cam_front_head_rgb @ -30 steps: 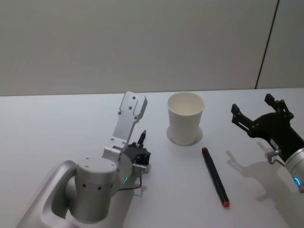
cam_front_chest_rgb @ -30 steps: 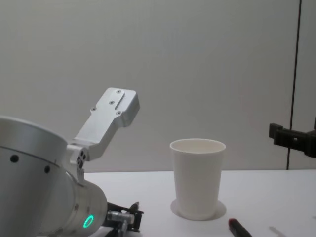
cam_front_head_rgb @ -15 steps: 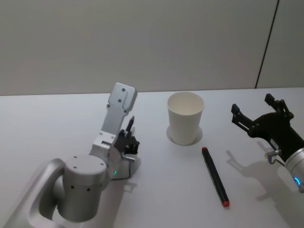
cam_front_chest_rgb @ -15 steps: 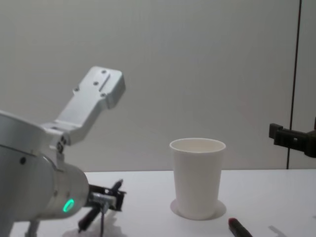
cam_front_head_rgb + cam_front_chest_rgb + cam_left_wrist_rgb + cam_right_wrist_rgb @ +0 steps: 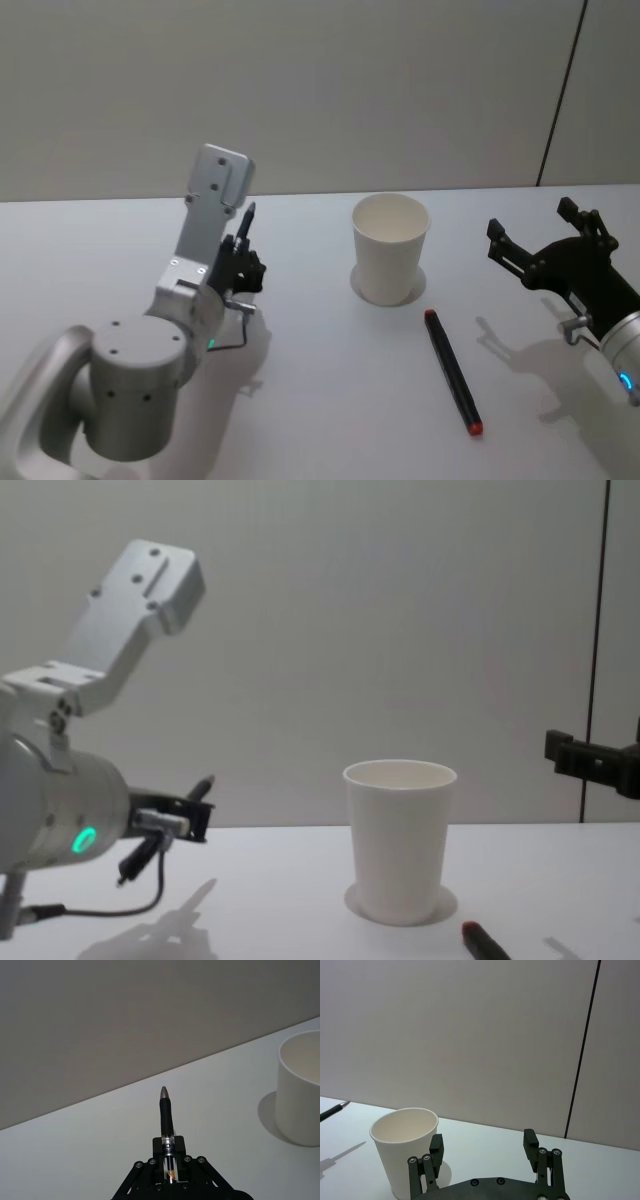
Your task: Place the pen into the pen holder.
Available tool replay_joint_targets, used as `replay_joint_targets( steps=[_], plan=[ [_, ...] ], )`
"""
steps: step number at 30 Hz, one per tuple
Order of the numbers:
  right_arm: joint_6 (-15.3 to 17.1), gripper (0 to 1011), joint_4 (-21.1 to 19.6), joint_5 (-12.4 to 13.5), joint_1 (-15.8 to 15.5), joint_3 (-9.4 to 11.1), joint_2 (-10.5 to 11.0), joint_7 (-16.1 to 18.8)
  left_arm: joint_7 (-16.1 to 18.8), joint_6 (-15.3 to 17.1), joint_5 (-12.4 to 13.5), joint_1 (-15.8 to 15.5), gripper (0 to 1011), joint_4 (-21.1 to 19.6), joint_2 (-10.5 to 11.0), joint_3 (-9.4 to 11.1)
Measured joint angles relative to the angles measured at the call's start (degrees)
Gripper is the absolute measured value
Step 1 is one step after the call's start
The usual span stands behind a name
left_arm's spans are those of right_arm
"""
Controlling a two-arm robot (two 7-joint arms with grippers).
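Head view has the left gripper [image 5: 241, 266] raised over the left half of the worktop [image 5: 340, 410], its jaws closed on the lower barrel of a dark pen [image 5: 246, 226] that points up and toward the far edge. From the left wrist view the pen [image 5: 166, 1110] runs straight out from between the jaws, clear barrel clamped and silver tip leading, with the pen holder [image 5: 300, 1091] off to one side. Judging by the shadow under it in the chest view, the left gripper [image 5: 178, 820] appears to hang clear of the worktop, well apart from the pen holder [image 5: 400, 840]. That white paper cup [image 5: 390, 246] stands upright about midway between the left and right edges, nearer the far edge than the near one, mouth open and nothing inside that can be seen. A red-tipped pen [image 5: 452, 371] lies flat on the worktop just beside the cup's base, on the side toward the near right corner, touching neither gripper. By the right edge the right gripper [image 5: 530, 222] hovers with its jaws spread wide and empty, and the right wrist view has the cup off to the left [image 5: 405, 1154].
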Motion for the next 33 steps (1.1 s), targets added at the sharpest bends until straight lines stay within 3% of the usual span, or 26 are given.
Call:
replay_joint_targets(
  steps=[8, 16, 21, 27, 33],
  plan=[
    [0.0, 1001, 0.0, 0.0, 0.0, 0.0, 0.0, 0.0, -2.79, -5.15, -0.94, 1.29, 131, -1.37, 2.29, -1.73],
    [0.0, 1001, 0.0, 0.0, 0.0, 0.0, 0.0, 0.0, -8.29, -14.88, -2.98, 3.42, 131, -1.65, 5.76, -3.9],
    [0.0, 1002, 0.0, 0.0, 0.0, 0.0, 0.0, 0.0, -10.98, -19.35, -4.27, 4.16, 131, -1.18, 6.94, -4.64],
    [0.0, 1002, 0.0, 0.0, 0.0, 0.0, 0.0, 0.0, -16.39, -26.97, -6.92, 5.02, 131, 0.12, 8.45, -5.6],
    [0.0, 1002, 0.0, 0.0, 0.0, 0.0, 0.0, 0.0, -20.55, -31.86, -8.88, 5.29, 131, 1.31, 9.06, -5.95]
  ],
)
